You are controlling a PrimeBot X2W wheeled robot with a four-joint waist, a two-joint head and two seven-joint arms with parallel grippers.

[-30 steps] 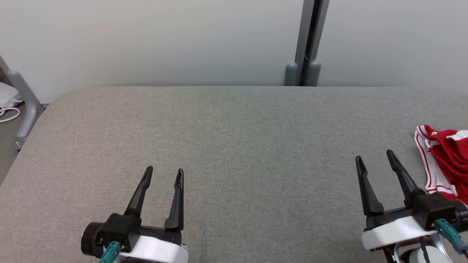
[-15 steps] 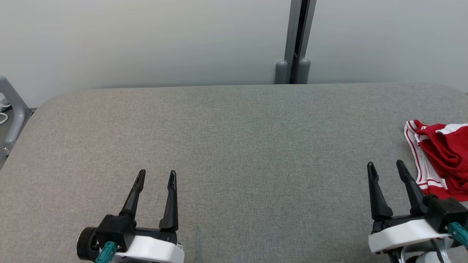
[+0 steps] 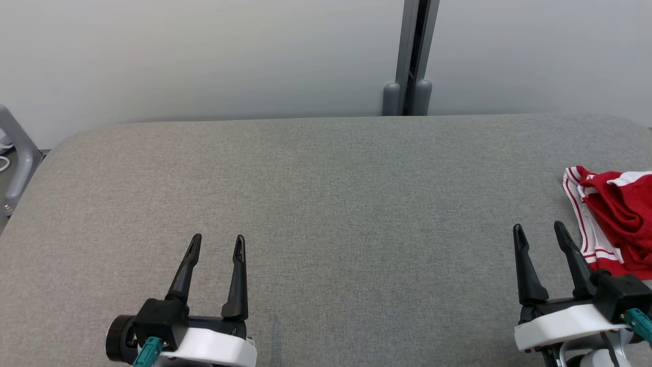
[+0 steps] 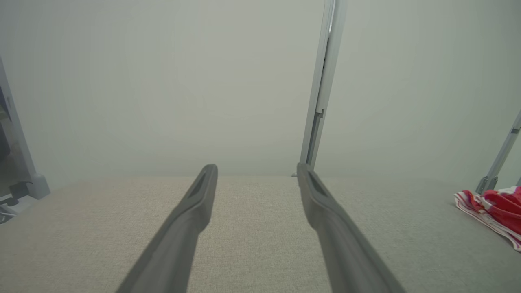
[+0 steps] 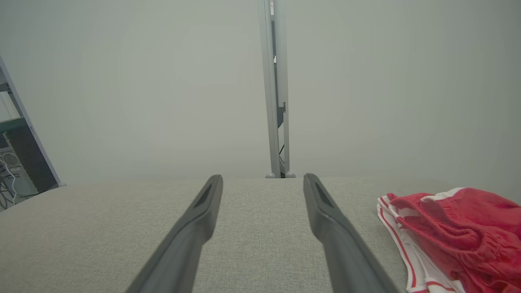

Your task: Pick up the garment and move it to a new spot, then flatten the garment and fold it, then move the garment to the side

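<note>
Grey woven cloth covers the broad, round-cornered desk [image 3: 326,204], seen here from the robot's side. A slim grey metal upright post [image 3: 407,56] stands behind the desk's far edge against a plain pale wall [image 3: 204,56], and it serves as the reference mark for what follows.

(a) The crumpled red garment with white stripes and white trim [image 3: 616,219] lies on the desk well to the right of the post and nearer the robot, at the desk's right end. It is bunched into folds, not flat, and part of it runs past the edge of the head view. Nothing holds it.

(b) The right gripper [image 3: 538,227] hangs over the desk to the right of the post, between the post's line and the garment. Its two long dark fingers are spread apart with nothing between them, and the tip nearer the garment stands just short of the white striped hem.

(c) The left gripper [image 3: 218,238] hangs over bare cloth well to the left of the post. Its fingers are likewise spread and empty, pointing toward the wall.

(d) A grey tubular frame leg [image 3: 18,153] stands far to the left of the post, off the desk's left end.
</note>
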